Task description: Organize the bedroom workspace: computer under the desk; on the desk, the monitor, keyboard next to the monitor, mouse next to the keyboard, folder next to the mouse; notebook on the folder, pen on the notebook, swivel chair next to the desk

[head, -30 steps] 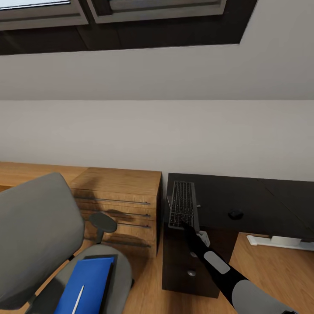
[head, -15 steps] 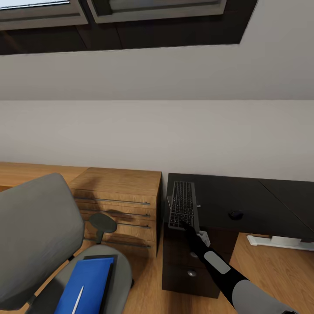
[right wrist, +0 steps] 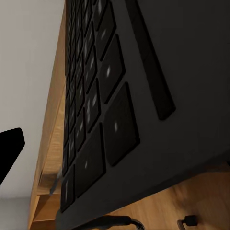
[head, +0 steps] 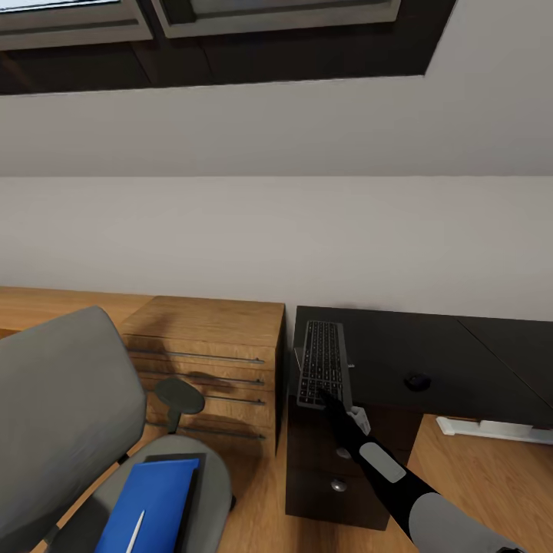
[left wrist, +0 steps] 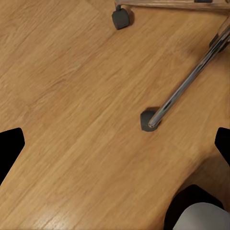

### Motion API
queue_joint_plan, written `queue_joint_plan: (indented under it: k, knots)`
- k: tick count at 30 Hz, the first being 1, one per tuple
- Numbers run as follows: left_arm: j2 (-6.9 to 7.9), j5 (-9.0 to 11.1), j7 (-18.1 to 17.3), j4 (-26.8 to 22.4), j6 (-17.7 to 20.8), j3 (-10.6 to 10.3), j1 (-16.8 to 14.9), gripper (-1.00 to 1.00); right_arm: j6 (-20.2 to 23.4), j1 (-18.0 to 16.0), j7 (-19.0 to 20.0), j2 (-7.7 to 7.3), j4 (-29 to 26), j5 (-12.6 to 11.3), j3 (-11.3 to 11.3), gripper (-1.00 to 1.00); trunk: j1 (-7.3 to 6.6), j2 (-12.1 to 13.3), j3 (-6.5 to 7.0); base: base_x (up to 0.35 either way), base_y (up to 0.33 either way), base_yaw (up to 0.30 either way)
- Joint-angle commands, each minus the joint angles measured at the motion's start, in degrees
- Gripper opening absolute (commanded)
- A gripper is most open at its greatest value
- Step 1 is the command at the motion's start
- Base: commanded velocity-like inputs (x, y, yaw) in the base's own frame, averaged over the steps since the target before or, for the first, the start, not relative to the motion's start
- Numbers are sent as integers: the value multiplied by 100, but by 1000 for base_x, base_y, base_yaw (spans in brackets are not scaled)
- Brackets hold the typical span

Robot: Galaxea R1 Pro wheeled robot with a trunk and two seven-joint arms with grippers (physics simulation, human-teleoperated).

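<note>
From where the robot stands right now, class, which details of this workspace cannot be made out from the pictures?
- Right gripper: the head view shows it at the keyboard; whether it is open or shut is hidden by its own arm.
- Notebook: only a dark strip shows beside the folder covering it.
- Swivel chair: cut off by the head view's edges.
- Mouse: too small for detail.

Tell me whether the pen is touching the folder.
Touching. The head view shows the pen lying flat on the blue folder, no gap visible.
</note>
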Motion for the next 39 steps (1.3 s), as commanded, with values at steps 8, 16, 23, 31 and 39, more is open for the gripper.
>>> queue_joint_plan:
  k: [8, 16, 23, 31, 39]
  knots:
    - [1, 44, -50, -6, 2, 21, 3, 100, -1, -5, 20, -11, 2, -62, 32, 100, 0, -3, -5, 4, 0, 0]
    - [0, 44, -50, -6, 2, 21, 3, 100, -1, -5, 20, -12, 2, -64, 31, 100, 0, -3, -5, 0, 0, 0]
    - [1, 45, -48, -6, 2, 21, 3, 100, -1, -5, 14, -12, 2, -61, 30, 100, 0, -3, -5, 0, 0, 0]
    - [0, 44, -49, -6, 2, 21, 3, 100, -3, -5, 12, -6, 2, -59, 36, -100, 0, -3, -5, 0, 0, 0]
    - [1, 45, -49, -6, 1, 21, 3, 100, -9, -5, 25, -3, 2, -59, 36, -100, 0, -3, -5, 0, 0, 0]
